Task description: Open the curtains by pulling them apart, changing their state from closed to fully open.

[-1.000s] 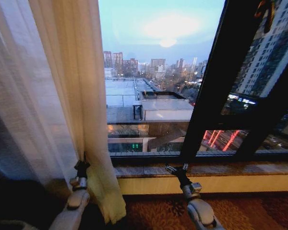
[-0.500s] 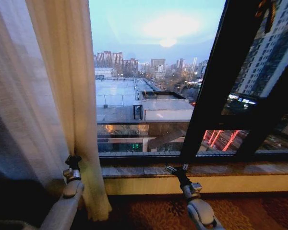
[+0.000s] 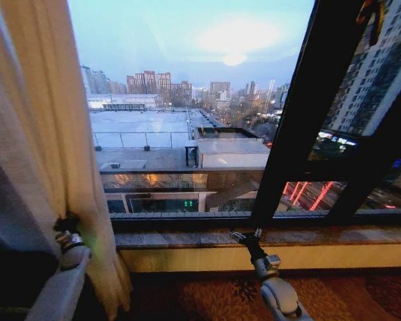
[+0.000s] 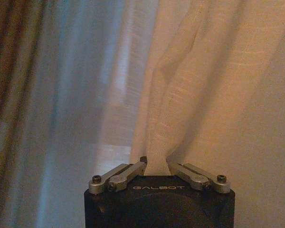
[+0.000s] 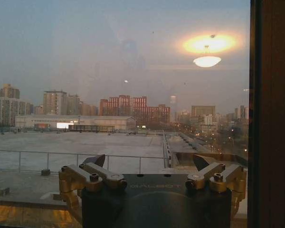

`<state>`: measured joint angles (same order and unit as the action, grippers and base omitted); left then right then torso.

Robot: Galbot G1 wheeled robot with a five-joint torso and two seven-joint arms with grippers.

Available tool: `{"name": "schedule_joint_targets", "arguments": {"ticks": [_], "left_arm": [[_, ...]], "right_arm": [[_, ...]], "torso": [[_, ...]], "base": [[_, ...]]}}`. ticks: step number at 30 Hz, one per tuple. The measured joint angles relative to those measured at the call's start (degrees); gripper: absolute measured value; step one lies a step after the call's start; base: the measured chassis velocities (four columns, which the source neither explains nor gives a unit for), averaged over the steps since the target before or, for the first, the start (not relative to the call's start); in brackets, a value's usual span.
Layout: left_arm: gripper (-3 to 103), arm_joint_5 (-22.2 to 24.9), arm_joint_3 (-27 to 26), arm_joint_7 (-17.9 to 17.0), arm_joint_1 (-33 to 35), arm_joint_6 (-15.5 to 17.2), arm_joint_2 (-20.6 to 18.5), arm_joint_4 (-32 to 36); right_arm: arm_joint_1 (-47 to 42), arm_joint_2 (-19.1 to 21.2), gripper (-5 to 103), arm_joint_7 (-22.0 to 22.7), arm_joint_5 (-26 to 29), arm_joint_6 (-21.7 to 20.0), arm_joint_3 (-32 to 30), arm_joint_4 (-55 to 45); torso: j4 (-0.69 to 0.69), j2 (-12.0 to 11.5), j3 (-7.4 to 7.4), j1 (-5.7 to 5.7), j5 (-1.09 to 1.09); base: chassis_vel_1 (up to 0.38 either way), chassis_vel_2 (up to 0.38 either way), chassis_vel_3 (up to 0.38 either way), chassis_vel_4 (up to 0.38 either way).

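The left gripper [image 3: 67,226], clamped on the curtains [image 3: 47,134], has dragged them farther left, baring more window [image 3: 187,120]; the right gripper [image 3: 244,235] idles wide.

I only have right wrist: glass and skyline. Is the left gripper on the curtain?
Observer: Yes. The left gripper is shut on a fold of the sheer curtain.
Operator: Where is that curtain in the window?
Observer: In the head view it is bunched at the left edge; the glass beside it is bare.
Operator: And my right gripper?
Observer: The right gripper is open, low by the window sill, holding nothing.
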<state>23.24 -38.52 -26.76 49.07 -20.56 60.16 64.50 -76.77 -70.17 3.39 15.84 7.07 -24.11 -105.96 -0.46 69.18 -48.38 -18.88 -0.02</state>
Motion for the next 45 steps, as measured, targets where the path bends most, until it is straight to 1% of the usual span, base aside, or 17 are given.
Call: {"name": "schedule_joint_targets", "arguments": {"ticks": [4, 17, 23, 28, 30, 31, 34, 35, 36, 37, 39, 40, 41, 42, 43, 44, 45], "left_arm": [[0, 0.22, -1.42, -0.93, -1.39, 0.12, -1.59, -2.89], [0, 0.30, -4.12, -3.72, -4.32, -0.33, -4.83, -9.71], [0, 0.33, -4.69, -4.20, -4.25, -0.59, -5.74, -10.52], [0, 0.22, -4.72, -3.74, -2.63, -0.71, -5.20, -8.28], [0, 0.14, -4.63, -2.42, -0.95, -0.44, -4.28, -5.01], [0, 0.14, -4.63, -2.42, -0.95, -0.44, -4.28, -5.01], [-1, -0.03, -4.14, -0.30, 2.35, 1.57, -2.47, 1.36], [-1, -0.03, -4.14, -0.30, 2.35, 1.57, -2.47, 1.36], [4, -0.06, -4.06, -0.04, 2.92, 1.91, -2.05, 2.51], [10, -0.08, -3.70, 0.51, 4.61, 2.82, -0.76, 6.03], [20, -0.08, -3.35, 1.07, 6.51, 3.50, 0.57, 9.76], [20, -0.05, -3.21, 1.38, 7.73, 3.95, 1.25, 11.94], [20, -0.05, -3.21, 1.38, 7.73, 3.95, 1.25, 11.94], [31, 0.01, -3.08, 1.92, 9.71, 4.63, 2.15, 15.14], [31, 0.10, -3.00, 2.29, 10.97, 5.02, 2.62, 17.06], [31, 0.10, -3.00, 2.29, 10.97, 5.02, 2.62, 17.06], [42, 0.23, -2.82, 3.28, 14.10, 5.81, 3.59, 21.25]], "right_arm": [[0.00, 0.00, 100, 0.00, 0.00, 0.00, 0.00, 0.00], [0.00, 0.00, 100, 0.00, 0.00, 0.00, 0.00, 0.00], [0.00, 0.00, 100, 0.00, 0.00, 0.00, 0.00, 0.00], [0.00, 0.00, 100, 0.00, 0.00, 0.00, 0.00, 0.00], [0.00, 0.00, 100, 0.00, 0.00, 0.00, 0.00, 0.00], [0.00, 0.00, 100, 0.00, 0.00, 0.00, 0.00, 0.00], [0.00, 0.00, 100, 0.00, 0.00, 0.00, 0.00, 0.00], [0.00, 0.00, 100, 0.00, 0.00, 0.00, 0.00, 0.00], [0.00, 0.00, 100, 0.00, 0.00, 0.00, 0.00, 0.00], [0.00, 0.00, 100, 0.00, 0.00, 0.00, 0.00, 0.00], [0.00, 0.00, 100, 0.00, 0.00, 0.00, 0.00, 0.00], [0.00, 0.00, 100, 0.00, 0.00, 0.00, 0.00, 0.00], [0.00, 0.00, 100, 0.00, 0.00, 0.00, 0.00, 0.00], [0.00, 0.00, 100, 0.00, 0.00, -0.01, 0.00, 0.00], [0.00, 0.00, 100, 0.00, 0.00, 0.00, 0.00, 0.00], [0.00, 0.00, 100, 0.00, 0.00, 0.00, 0.00, 0.00], [0.00, 0.00, 100, 0.00, 0.00, 0.00, 0.00, 0.00]], "torso": [[0.00, 0.00, 0.00, 0.00, 0.01], [0.00, 0.00, 0.00, 0.00, 0.01], [0.00, 0.00, 0.00, 0.01, 0.01], [0.00, 0.00, 0.00, 0.01, 0.02], [-0.01, 0.00, 0.00, 0.00, 0.02], [-0.01, 0.00, 0.00, 0.00, 0.02], [0.00, 0.00, 0.00, 0.01, 0.02], [0.00, 0.00, 0.00, 0.01, 0.02], [0.00, 0.00, 0.00, 0.01, 0.02], [-0.01, 0.00, 0.00, 0.01, 0.03], [-0.01, 0.00, 0.00, 0.01, 0.03], [-0.02, 0.00, 0.00, 0.01, 0.03], [-0.02, 0.00, 0.00, 0.01, 0.03], [-0.01, 0.00, 0.00, 0.00, 0.03], [-0.01, 0.00, 0.00, 0.01, 0.03], [-0.01, 0.00, 0.00, 0.01, 0.03], [-0.02, 0.00, 0.01, 0.01, 0.05]], "base": [[0.000, 0.000, 0.000, 0.000], [0.000, 0.000, 0.000, 0.000], [0.000, 0.000, 0.000, 0.000], [0.000, 0.000, 0.000, 0.000], [0.000, 0.000, 0.000, 0.000], [0.000, 0.000, 0.000, 0.000], [0.000, 0.000, 0.000, 0.000], [0.000, 0.000, 0.000, 0.000], [0.000, 0.000, 0.000, 0.000], [0.000, 0.000, 0.000, 0.000], [0.000, 0.000, 0.000, 0.000], [0.000, 0.000, 0.000, 0.000], [0.000, 0.000, 0.000, 0.000], [0.000, 0.000, 0.000, 0.000], [0.000, 0.000, 0.000, 0.000], [0.000, 0.000, 0.000, 0.000], [0.000, 0.000, 0.000, 0.000]]}}
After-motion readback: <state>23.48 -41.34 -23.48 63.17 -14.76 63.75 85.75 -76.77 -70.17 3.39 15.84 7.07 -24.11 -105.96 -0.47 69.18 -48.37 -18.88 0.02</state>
